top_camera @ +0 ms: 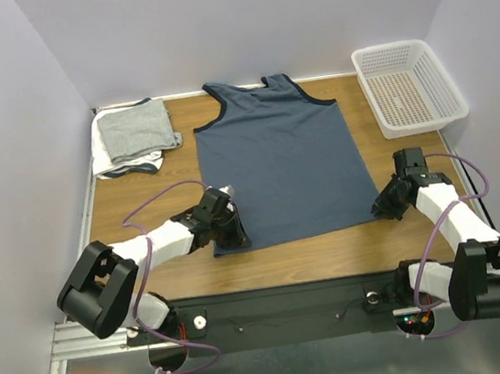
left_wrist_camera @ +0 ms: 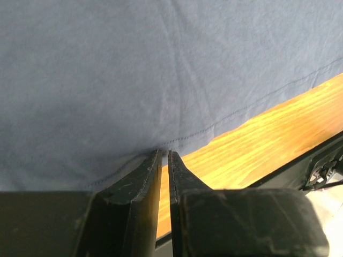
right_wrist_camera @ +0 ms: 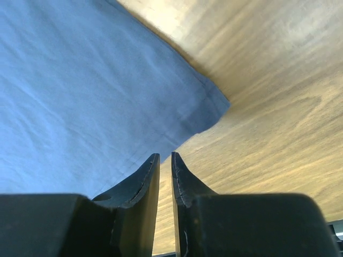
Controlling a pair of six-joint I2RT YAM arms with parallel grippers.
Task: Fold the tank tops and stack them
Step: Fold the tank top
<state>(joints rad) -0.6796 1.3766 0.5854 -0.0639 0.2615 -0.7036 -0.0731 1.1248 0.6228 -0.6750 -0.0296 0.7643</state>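
Wooden surface [top_camera: 314,254] held a blue tank top [top_camera: 274,156] spread flat. I had the left pincer [left_wrist_camera: 165,152] slightly open at its hem by one corner, the right pincer [right_wrist_camera: 165,154] by the other.

Blue top [top_camera: 275,165] is spread flat in the middle, neck to far side, hem to near side, straps open. Darker navy trim is seen round neck & armholes. Cloth is mostly smooth w/ faint creases. In left wrist view [left_wrist_camera: 134,69] a stitched hem line is seen, w/ a small pucker at the near-left edge. In right wrist view [right_wrist_camera: 80,91] the near-right corner is laid flat. Grey top [top_camera: 136,130] is folded & stacked on white top [top_camera: 127,166] at far left, well apart from blue top; dark trim is shown on white top's edge.
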